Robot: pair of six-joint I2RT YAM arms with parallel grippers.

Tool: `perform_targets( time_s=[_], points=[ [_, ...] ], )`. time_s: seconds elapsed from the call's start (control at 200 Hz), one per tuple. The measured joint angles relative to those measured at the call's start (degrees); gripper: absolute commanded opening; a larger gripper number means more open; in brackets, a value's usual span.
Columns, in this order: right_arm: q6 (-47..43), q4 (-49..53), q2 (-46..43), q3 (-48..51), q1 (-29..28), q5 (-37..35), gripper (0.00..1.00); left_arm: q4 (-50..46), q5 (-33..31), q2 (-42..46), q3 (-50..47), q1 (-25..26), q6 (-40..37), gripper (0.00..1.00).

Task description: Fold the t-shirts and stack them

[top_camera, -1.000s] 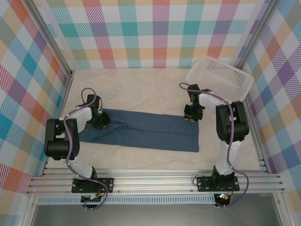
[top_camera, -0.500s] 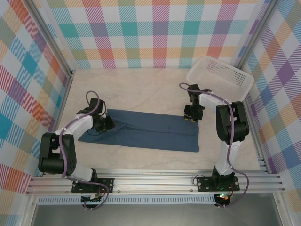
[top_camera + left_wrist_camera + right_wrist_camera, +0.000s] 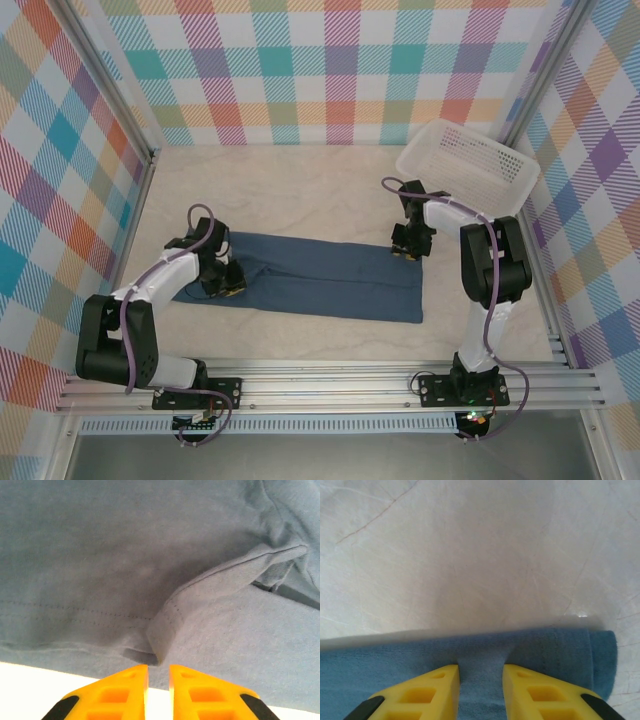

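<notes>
T-shirt (image 3: 320,280) lies flat on table (image 3: 300,190), folded to a long band, mid-table. Long axis runs left to right, right end slightly nearer.

Left gripper (image 3: 222,282) at the band's left end, jaws almost together, just above a hem fold.

Right gripper (image 3: 408,248) at the far right corner, part open over the cloth.

Basket (image 3: 470,165) far right, tilted.

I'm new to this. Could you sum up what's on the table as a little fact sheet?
Cloth: one dark blue t-shirt, folded into a long strip, flat on the table
Left gripper: part open above the strip's left end
Right gripper: part open at its far right edge
Basket: white, at the far right corner
</notes>
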State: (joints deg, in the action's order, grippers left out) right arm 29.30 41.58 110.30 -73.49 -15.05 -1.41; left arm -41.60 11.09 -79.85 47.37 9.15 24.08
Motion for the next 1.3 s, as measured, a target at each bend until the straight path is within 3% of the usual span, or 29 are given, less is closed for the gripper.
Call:
perform_targets(
  time_s=[0.21, 0.48, 0.86, 1.045, 1.3],
  points=[
    [0.0, -0.02, -0.07, 0.07, -0.04, 0.0, 0.29, 0.42, -3.72, -1.11, 5.14, 0.0, 6.4, 0.24],
    [0.0, -0.04, -0.52, 0.66, -0.04, 0.02, 0.3, 4.31, -6.23, -12.94, 8.59, 0.28, 8.31, 0.25],
    [0.02, -0.02, -0.55, 0.66, -0.04, 0.31, 0.3, 2.93, -1.97, -8.9, 6.19, 9.05, 12.24, 0.24],
    [-0.02, -0.07, -0.9, 0.72, -0.04, 0.07, 0.3, -2.34, -3.23, -8.9, 8.5, 7.08, 14.36, 0.25],
    [-0.42, -0.57, -2.84, 2.56, -0.02, 0.02, 0.27, -4.76, -6.32, -12.11, 13.33, 2.67, 28.17, 0.19]
  ],
)
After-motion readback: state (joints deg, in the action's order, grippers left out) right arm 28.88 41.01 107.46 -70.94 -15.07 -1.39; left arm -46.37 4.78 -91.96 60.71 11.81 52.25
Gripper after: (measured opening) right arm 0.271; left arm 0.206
